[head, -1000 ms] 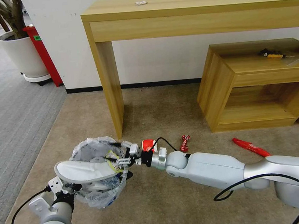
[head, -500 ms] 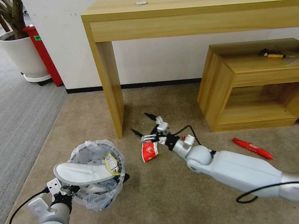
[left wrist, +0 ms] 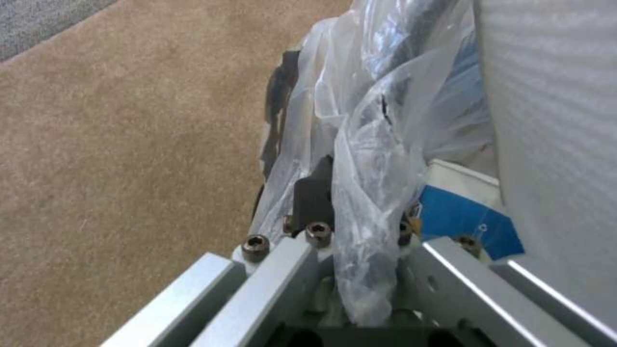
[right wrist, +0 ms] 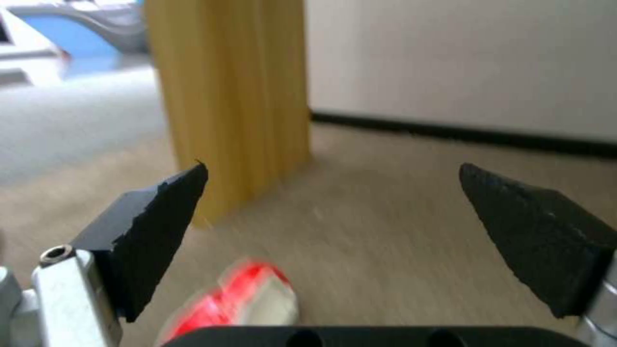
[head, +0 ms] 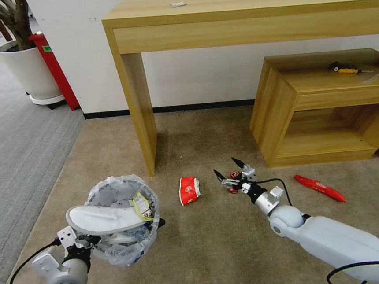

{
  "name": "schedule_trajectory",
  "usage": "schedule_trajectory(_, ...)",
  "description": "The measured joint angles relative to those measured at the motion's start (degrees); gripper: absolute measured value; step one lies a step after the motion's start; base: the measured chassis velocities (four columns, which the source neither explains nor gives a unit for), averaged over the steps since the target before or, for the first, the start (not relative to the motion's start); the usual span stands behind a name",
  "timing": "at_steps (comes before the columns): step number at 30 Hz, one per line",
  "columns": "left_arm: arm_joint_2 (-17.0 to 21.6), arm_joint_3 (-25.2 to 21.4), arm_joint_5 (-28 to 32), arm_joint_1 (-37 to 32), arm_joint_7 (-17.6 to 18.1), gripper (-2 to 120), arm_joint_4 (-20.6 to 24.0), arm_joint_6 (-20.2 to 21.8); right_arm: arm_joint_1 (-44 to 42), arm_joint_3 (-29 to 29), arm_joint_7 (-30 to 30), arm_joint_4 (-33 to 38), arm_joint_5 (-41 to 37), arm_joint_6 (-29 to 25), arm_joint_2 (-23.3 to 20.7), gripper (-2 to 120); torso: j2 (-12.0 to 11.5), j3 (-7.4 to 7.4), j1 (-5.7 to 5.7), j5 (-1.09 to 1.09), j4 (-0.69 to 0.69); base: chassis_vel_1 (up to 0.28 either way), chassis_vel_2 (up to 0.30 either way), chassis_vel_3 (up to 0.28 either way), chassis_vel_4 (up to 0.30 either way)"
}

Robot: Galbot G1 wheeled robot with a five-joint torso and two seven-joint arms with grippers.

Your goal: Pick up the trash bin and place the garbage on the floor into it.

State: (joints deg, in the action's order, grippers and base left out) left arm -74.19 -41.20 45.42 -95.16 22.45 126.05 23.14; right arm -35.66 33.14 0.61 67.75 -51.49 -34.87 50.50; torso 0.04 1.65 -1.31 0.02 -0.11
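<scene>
Swinging away from the bin's mouth over the last second, the right gripper (head: pixel 230 172) now hangs low over the beige carpet (head: pixel 216 245), past the crushed red paper cup (head: pixel 189 190) and right above a small red twisted wrapper (head: pixel 234 176), its black fingers (right wrist: pixel 157 226) spread wide and empty. From the right wrist view the cup (right wrist: pixel 241 301) lies blurred on the carpet just in front of the open jaws, with the desk leg (right wrist: pixel 231 96) standing beyond. Farther right a long red wrapper (head: pixel 319 187) lies well apart, near the low wooden shelf unit (head: pixel 284 107). The left gripper (head: pixel 81 244) is clamped on the rim of the trash bin (head: pixel 119 254), pinching the crinkly plastic liner (left wrist: pixel 366 193) against the black wall, and holds the bin off the carpet at the robot's left; a white slipper (head: pixel 103 218) lies across its top and a blue-white carton (left wrist: pixel 466 212) shows through the bag. The step in hand looks like picking up the twisted wrapper. To do it well the fingers should straddle the wrapper's narrow middle, come down until the tips brush the pile, and close squarely so the light piece is not flicked aside. The bin is nearly full, so the next drop wants a gap beside the slipper.
</scene>
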Motion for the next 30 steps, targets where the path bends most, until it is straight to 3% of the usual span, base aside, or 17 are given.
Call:
schedule_trajectory(8,-0.13,-0.35,0.05,-0.18,0.0,0,0.13,0.01,0.99,2.3,3.68,-8.68,-1.47,0.64,4.23,100,0.0,0.0,0.0,0.0,0.0,0.0,0.0,0.0,0.0)
schedule_trajectory(17,-0.21,0.03,0.51,0.86,0.1,0,-0.71,0.01,3.66,4.65,6.78,-18.11,-1.9,1.76,12.95,100,0.0,0.01,-0.01,-0.04,0.0,0.0,0.0,0.0,0.0)
schedule_trajectory(25,0.35,-0.1,1.49,0.93,0.43,0,0.08,0.19,4.8,3.58,9.24,-30.45,-1.58,2.09,23.86,100,0.0,0.01,-0.01,-0.02,0.01,0.0,0.0,0.0,0.0)
schedule_trajectory(30,0.18,-0.11,1.49,0.57,0.44,0,0.63,0.19,4.78,3.08,9.65,-33.99,-0.78,2.03,25.95,100,0.0,0.0,0.0,-0.02,0.0,0.0,0.0,0.0,0.0)
